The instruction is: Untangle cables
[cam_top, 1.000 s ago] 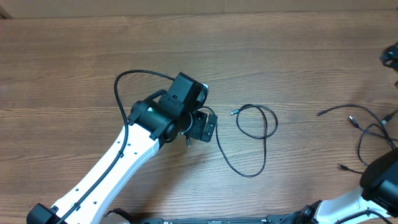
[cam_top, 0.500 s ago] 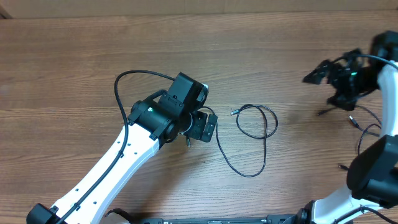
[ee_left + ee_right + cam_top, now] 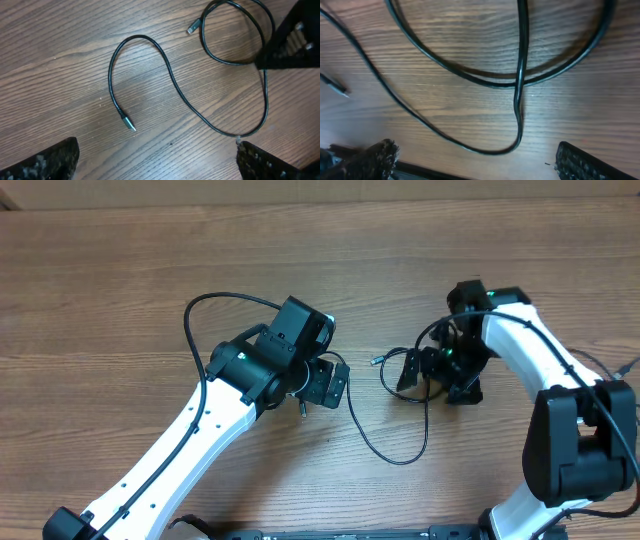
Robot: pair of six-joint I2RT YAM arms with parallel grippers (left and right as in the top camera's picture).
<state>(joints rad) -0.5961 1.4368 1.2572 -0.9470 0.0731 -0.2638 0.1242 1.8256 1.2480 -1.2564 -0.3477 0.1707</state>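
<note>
Black, the two fingers of the right gripper (image 3: 475,162) stand spread as wide as they go, and they hold nothing. Between them the wrist view shows only wood and the cable (image 3: 521,50). This gripper hangs close over the small loop of the cable, at the place where the cord crosses itself. The left gripper (image 3: 157,162) is also fully spread and empty. It hovers above the other part of the same cable, near one plug end (image 3: 129,123). The cable lies flat on the wooden table (image 3: 120,280) between the two arms. It makes a loop under the right gripper, then a long curve that runs toward the left gripper.

The step in hand, I judge, is to grasp the loop and pull it open. To do it well, the right gripper should come down on one strand only, a little away from the crossing, so that the fingers do not pinch two strands and tighten the loop. The cord is thin, so the fingertips must reach nearly to the wood before they close. The pull should go slowly outward, away from the left arm, with the silver-tipped end (image 3: 192,27) left free to slide through.
</note>
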